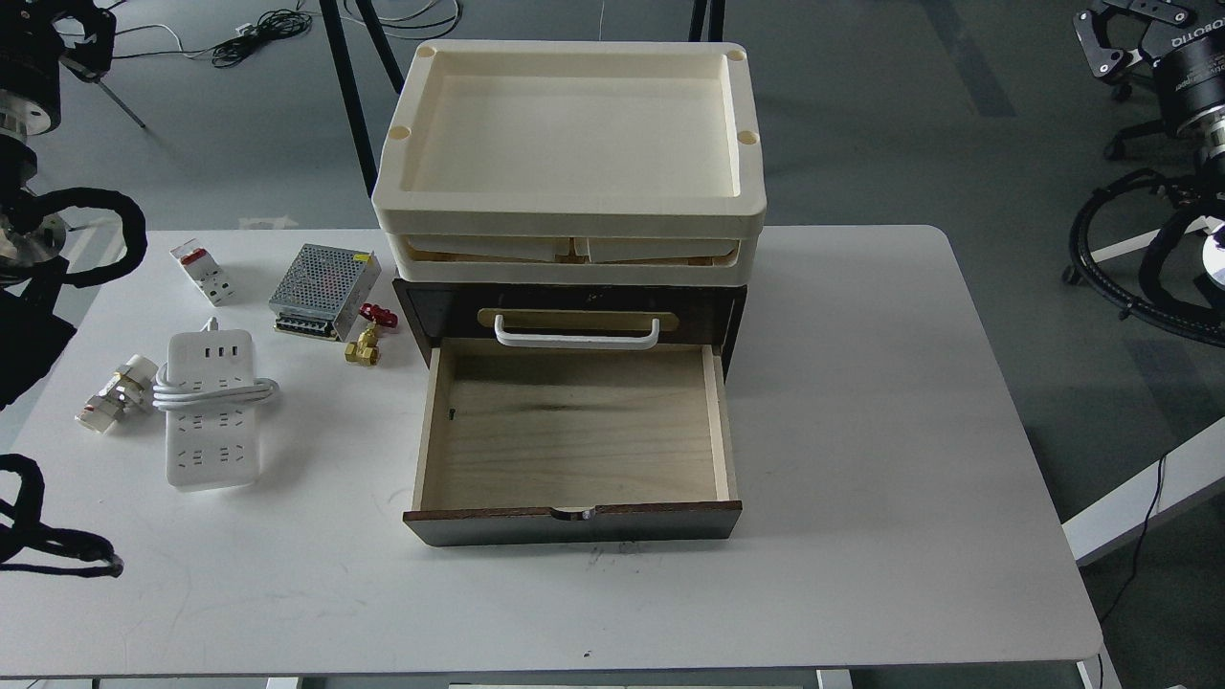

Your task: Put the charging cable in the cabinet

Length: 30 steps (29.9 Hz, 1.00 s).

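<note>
The charging cable [212, 411], a flat white power strip with its thick white cord looped around its middle, lies on the white table [861, 431] at the left. The cabinet [574, 316] is a dark brown drawer unit at the table's middle. Its lower drawer [574, 435] is pulled out, and its pale wood inside is empty. The upper drawer, with a white bar handle [577, 333], is shut. My left gripper [67, 38] is raised at the far top left and my right gripper [1110, 43] at the far top right. Both are away from the table and hold nothing that I can see. I can't tell their fingers apart.
Cream trays [574, 206] are stacked on the cabinet. A silver perforated power supply box [321, 279], a white breaker with a red switch [203, 271], a brass valve with a red handle [367, 340] and a white fitting [117, 392] lie around the power strip. Black arm cables hang at the left edge [57, 545].
</note>
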Each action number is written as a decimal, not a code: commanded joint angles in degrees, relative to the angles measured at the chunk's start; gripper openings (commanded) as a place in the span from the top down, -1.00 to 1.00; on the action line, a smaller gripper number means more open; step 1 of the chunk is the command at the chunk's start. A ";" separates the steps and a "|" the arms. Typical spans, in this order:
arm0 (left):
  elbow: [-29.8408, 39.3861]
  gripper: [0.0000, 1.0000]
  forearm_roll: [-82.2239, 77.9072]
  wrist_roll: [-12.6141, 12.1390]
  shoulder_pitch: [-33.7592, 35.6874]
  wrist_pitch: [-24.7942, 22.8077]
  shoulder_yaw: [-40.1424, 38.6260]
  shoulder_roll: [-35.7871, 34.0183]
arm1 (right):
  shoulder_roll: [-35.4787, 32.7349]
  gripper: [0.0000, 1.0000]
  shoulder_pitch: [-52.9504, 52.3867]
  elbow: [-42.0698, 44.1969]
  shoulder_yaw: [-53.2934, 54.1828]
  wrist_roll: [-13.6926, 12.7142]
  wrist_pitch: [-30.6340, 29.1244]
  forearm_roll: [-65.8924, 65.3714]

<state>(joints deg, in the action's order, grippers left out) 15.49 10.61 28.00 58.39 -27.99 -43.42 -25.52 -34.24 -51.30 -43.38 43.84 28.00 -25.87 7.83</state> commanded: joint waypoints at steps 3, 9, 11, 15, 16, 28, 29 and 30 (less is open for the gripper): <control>1.11 -1.00 -0.07 0.00 1.28 -0.01 -1.67 -0.49 | -0.21 -0.99 -0.12 -0.03 1.07 0.00 0.12 -0.01; 17.95 -1.00 -6.82 0.00 1.46 -0.01 -1.40 -13.48 | -1.88 -0.99 -0.03 0.05 1.60 0.00 0.12 -0.01; 25.43 -1.00 -7.89 0.00 1.64 -0.01 -1.84 -18.05 | -1.80 -0.99 0.06 0.31 1.51 0.00 0.12 -0.09; 35.02 -1.00 -10.16 0.00 1.73 -0.01 -0.97 -25.78 | -1.88 -0.99 0.93 0.14 1.60 0.00 0.12 -0.01; 37.05 -1.00 -11.57 0.00 1.73 -0.01 -0.70 -27.55 | -1.88 -0.99 1.11 0.14 1.60 0.00 0.12 -0.01; 80.29 -1.00 -72.88 0.00 0.14 -0.01 11.57 -58.49 | -2.41 -0.99 3.13 0.05 1.60 0.00 0.03 -0.01; 81.27 -1.00 -77.98 0.00 0.14 3.34 15.00 -60.07 | -2.41 -0.99 3.48 0.05 1.60 0.00 0.03 -0.01; 81.80 -1.00 -82.12 0.00 0.14 6.34 17.55 -61.39 | -2.41 -0.99 3.75 0.05 1.60 0.00 0.03 -0.01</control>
<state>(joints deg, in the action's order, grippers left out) 93.65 -55.76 28.02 58.65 -27.15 -33.40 -82.54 -36.63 -48.37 -43.29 45.45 28.00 -25.83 7.82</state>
